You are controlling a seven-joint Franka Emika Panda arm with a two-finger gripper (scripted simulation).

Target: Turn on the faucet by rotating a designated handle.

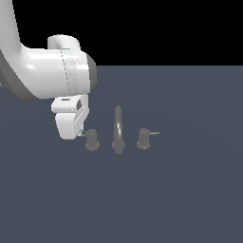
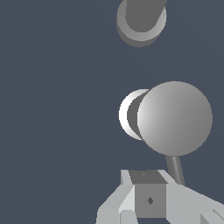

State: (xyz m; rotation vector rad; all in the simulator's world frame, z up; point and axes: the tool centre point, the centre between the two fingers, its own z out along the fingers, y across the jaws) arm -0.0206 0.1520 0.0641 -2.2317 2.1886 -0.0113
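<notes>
The faucet is a small dark grey three-piece set on the floor. Its tall arched spout [image 1: 117,129] stands in the middle. The designated handle [image 1: 91,139] is the knob on the exterior view's left, with its thin rod [image 1: 85,135] pointing left. My gripper [image 1: 79,133] is right at the rod's tip, and the white hand hides its fingers. In the wrist view the knob's round top [image 2: 175,118] fills the middle and its rod [image 2: 175,168] runs to the gripper [image 2: 150,192]. The fingers [image 2: 188,203] show no gap between them and hold nothing.
The twin knob [image 1: 143,138], its rod pointing right, stands to the spout's right in the exterior view. The spout's base [image 2: 141,19] shows at the edge of the wrist view. The big white arm [image 1: 47,76] fills the upper left of the exterior view. The floor is flat and dark blue-grey.
</notes>
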